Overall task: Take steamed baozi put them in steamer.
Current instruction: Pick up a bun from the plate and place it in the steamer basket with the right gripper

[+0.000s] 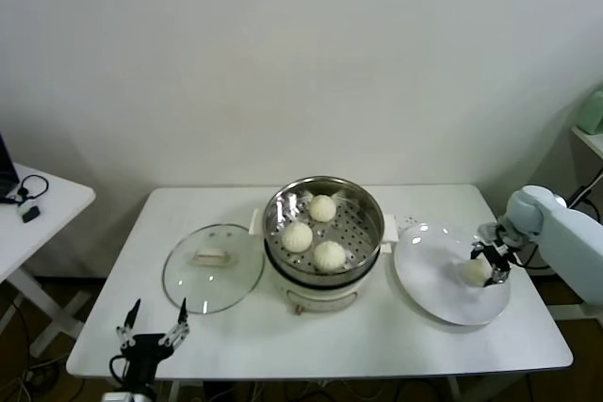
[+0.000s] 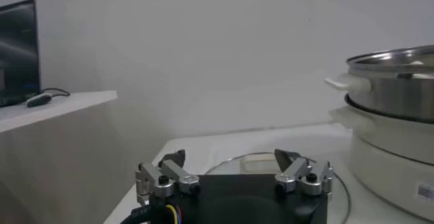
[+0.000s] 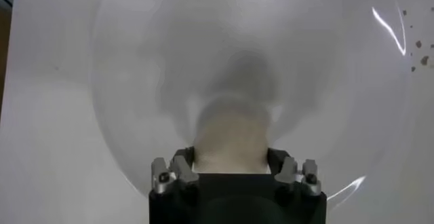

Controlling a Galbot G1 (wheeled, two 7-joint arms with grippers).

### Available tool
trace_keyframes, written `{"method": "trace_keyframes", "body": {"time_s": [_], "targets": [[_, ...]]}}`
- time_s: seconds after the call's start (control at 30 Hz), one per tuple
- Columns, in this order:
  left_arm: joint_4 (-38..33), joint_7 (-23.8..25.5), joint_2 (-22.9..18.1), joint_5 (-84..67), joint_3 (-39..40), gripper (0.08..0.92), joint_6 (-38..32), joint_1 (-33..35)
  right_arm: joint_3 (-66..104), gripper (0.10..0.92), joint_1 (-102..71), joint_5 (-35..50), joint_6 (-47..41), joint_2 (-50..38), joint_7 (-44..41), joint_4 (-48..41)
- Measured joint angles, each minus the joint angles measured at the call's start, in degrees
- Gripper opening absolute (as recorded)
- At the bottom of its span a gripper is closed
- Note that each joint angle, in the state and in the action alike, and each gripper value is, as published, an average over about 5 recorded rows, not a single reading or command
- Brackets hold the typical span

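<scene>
White wall backs a white table (image 1: 311,327), with a second, smaller table (image 1: 38,214) off to the robot's left carrying a dark cable.

At the table's middle stands the steamer (image 1: 323,233), a shiny steel basket with a perforated floor on a white base; the left wrist view shows its wall and base (image 2: 393,110) from the side. Just to its right lies a flat white plate (image 1: 424,275), and just to its left a round glass lid (image 1: 213,268) rests flat on the table.

Three baozi sit inside the steamer: one toward the back (image 1: 322,208), one at the left (image 1: 298,236), one at the front (image 1: 329,255). The fourth baozi (image 1: 476,271) is on the right part of the plate.

Over that bun is the right gripper (image 1: 490,261), its fingers set on either side of the baozi (image 3: 230,134) and closing on it; the bun touches the plate (image 3: 135,76).

Near the table's front left corner, the left gripper (image 1: 151,334) is parked, its fingers (image 2: 166,174) spread wide with nothing between them, pointing toward the lid (image 2: 339,191).
</scene>
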Motion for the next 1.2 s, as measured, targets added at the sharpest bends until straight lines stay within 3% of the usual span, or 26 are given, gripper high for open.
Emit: {"method": "trace_keyframes", "body": {"time_s": [0.27,0.47,0.83,1.2], "targets": [[-0.03,0.0,-0.03,0.01,-0.02,0.823,-0.11,0.15,-0.47,0.668,0.67,1.13,-0.52,-0.49,0.3,0.22],[-0.12,0.0,-0.11,-0.08,0.24,0.823,-0.18,0.0,-5.25,0.662,4.82,7.17,-2.86,-1.37,0.9,1.37],[-0.95,0.08,-0.29,-0.26,1.41,0.823,-0.26,-1.04,-27.85,0.662,26.54,29.62,-10.51,0.82,2.08,5.54],[-2.27,0.12,-0.71,0.46,3.35,0.823,-0.74,-1.77,-50.19,0.662,46.65,55.31,-17.51,9.68,4.23,9.91]]}}
